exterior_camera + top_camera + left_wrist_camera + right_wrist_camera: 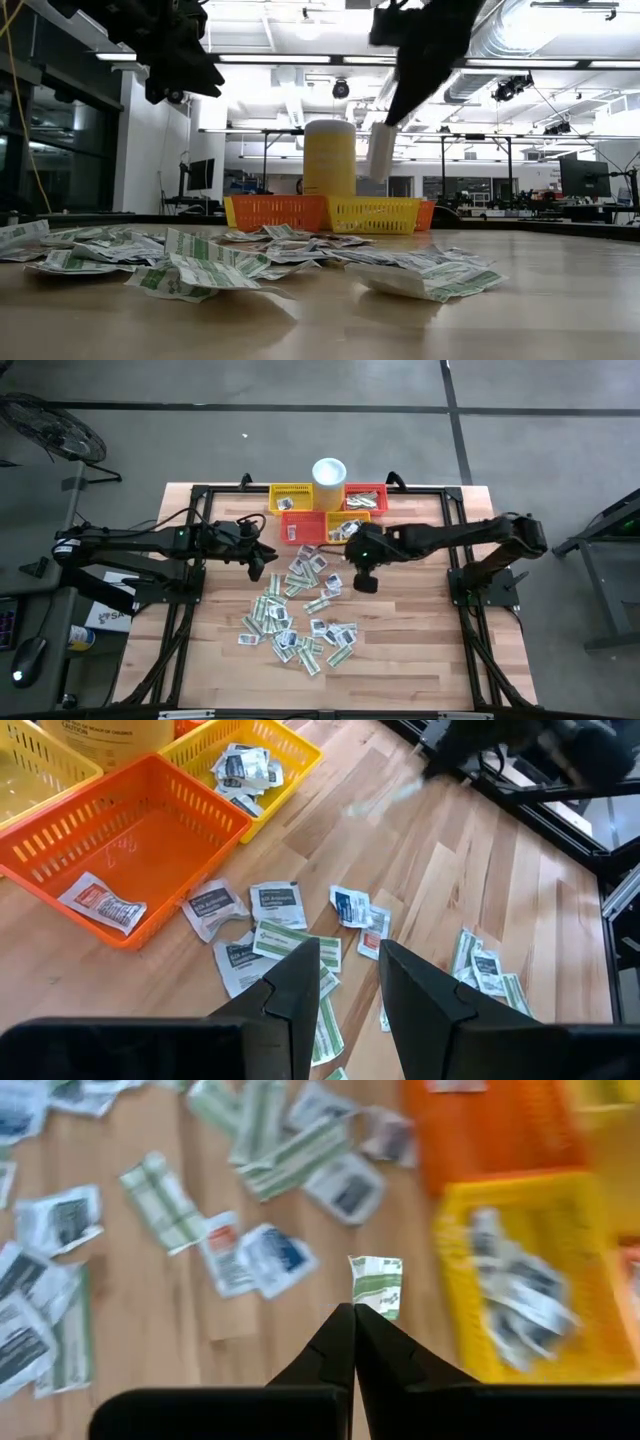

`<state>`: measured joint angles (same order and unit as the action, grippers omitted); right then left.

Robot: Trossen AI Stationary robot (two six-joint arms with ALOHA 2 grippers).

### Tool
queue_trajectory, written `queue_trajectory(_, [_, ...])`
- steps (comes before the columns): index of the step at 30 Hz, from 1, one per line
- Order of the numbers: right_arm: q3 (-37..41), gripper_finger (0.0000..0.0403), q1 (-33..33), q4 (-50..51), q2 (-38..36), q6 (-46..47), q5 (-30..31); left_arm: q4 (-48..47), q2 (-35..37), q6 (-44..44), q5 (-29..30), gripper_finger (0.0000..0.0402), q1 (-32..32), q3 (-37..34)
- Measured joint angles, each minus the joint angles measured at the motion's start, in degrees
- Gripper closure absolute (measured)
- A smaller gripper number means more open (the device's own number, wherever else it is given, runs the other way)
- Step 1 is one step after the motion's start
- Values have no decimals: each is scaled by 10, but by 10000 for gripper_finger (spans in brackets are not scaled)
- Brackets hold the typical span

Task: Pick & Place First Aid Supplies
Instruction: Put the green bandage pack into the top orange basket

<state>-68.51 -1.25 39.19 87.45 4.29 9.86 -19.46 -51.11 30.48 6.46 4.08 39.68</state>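
1. The right gripper (354,1312) is pressed together on a pale green-striped sachet (377,1285), pinching it by one edge; the sachet hangs in the air above the table.
2. In the high view this gripper (366,582) sits just at 3 o'clock of the scattered sachets (295,615), with the baskets at its 11 o'clock.
3. The left gripper (348,982) is spread, nothing between its fingers, hovering over the pile's 10 o'clock edge.
4. Around them: an orange basket (302,526) holding one packet, a yellow basket (348,527) with several packets at its 3 o'clock, another yellow basket (290,498) and a red basket (366,494) behind, and a yellow tub with a white lid (329,473) between the back two.
5. Only the low view shows height: the held sachet (381,151) dangles well above the basket rims, to the right of the tub (329,157).
6. The left wrist view best shows the single red-printed packet (103,903) lying in the orange basket (150,820).
7. The right arm (470,537) reaches in from 3 o'clock, stretched across the table (420,650); the left arm (150,543) reaches in from 9 o'clock.
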Motion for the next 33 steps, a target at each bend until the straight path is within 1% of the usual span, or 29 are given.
queue_trajectory(3, [0, 403, -9, 16, -33, 7, 34, 0, 0, 0, 0, 296, 0, 0])
queue_trajectory(6, [0, 403, -26, 28, -55, -11, 72, 0, 0, 0, 2, 296, 0, 0])
queue_trajectory(10, [-1, 403, -70, 31, -61, -25, 111, 0, 0, 2, 3, 296, 0, 0])
queue_trajectory(13, [-1, 403, -113, 25, -57, 11, 133, 0, 0, 9, 7, 296, 0, 0])
queue_trajectory(15, [-1, 403, -142, 21, -56, 37, 137, 0, 0, 13, 8, 296, 0, 0])
queue_trajectory(18, [-1, 403, -186, 3, -49, 80, 132, 0, 0, 13, 8, 296, 0, 0])
queue_trajectory(22, [-1, 403, -247, -19, -33, 119, 85, 0, 0, 17, 16, 296, 0, 0])
queue_trajectory(28, [-1, 403, -320, -24, 18, 119, 47, 0, 0, 24, 19, 296, 0, 0])
queue_trajectory(33, [-1, 403, -354, -58, 55, 107, 16, 0, 0, 28, 21, 296, 0, 0])
